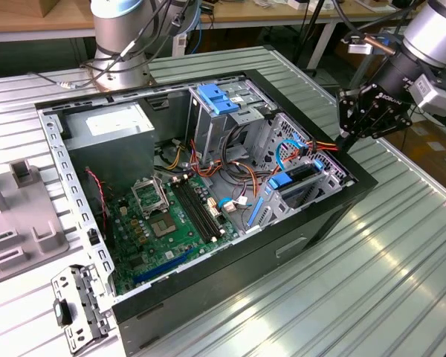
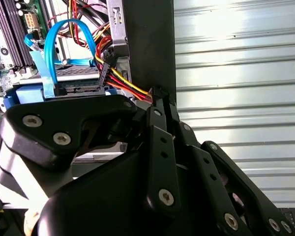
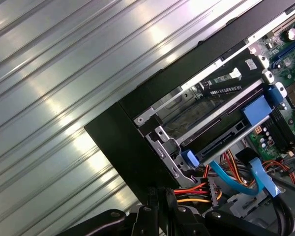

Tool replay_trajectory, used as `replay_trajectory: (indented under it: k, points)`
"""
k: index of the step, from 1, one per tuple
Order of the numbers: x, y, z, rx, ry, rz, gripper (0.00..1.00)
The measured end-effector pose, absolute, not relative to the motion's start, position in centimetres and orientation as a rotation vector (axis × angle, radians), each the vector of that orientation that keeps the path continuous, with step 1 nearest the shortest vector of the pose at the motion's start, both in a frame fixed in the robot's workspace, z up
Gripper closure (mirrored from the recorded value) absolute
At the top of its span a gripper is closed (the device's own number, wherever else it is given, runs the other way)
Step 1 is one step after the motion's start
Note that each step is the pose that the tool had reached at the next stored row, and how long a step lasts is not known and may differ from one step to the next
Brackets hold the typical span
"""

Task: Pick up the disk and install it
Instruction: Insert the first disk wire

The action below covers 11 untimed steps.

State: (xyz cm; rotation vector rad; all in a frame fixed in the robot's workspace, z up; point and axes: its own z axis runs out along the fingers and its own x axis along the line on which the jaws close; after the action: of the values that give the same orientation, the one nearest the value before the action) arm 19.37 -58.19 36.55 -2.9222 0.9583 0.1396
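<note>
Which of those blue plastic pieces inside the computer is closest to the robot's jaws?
The blue piece on the drive cage beside the case's right wall, directly below the gripper; the larger blue bracket sits farther back.

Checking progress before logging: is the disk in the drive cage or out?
In: the disk sits inside the drive cage, blue cable attached, end effector beside it.

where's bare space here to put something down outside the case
Bare ribbed table lies along the case wall on the exterior view's right, below the gripper, and along the near edge. Inside is crowded: cables, motherboard, drive cage. The exterior view's left holds a grey fixture and a bracket.
</note>
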Motion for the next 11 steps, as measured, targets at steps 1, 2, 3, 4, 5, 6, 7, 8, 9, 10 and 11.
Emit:
replay_trajectory:
  k: [1, 2, 3, 4, 5, 6, 7, 8, 9, 10, 11]
  points:
    - [19.37, -58.19, 36.55, -2.922, 0.958, 0.14, 0.83]
    - [19.37, -58.19, 36.57, -2.922, 0.958, 0.14, 0.83]
    - [19.38, -58.2, 36.63, -2.921, 0.958, 0.14, 0.83]
    - [19.38, -58.2, 36.69, -2.92, 0.957, 0.141, 0.83]
    - [19.38, -58.2, 36.79, -2.918, 0.956, 0.142, 0.83]
    - [19.38, -58.19, 36.99, -2.912, 0.954, 0.144, 0.83]
    - [19.37, -58.19, 37.1, -2.909, 0.953, 0.146, 0.83]
    - [19.37, -58.19, 37.18, -2.906, 0.952, 0.147, 0.83]
    - [19.38, -58.19, 37.25, -2.904, 0.951, 0.149, 0.83]
    - [19.38, -58.19, 37.32, -2.901, 0.95, 0.15, 0.83]
    - [19.37, -58.19, 37.41, -2.898, 0.949, 0.151, 0.83]
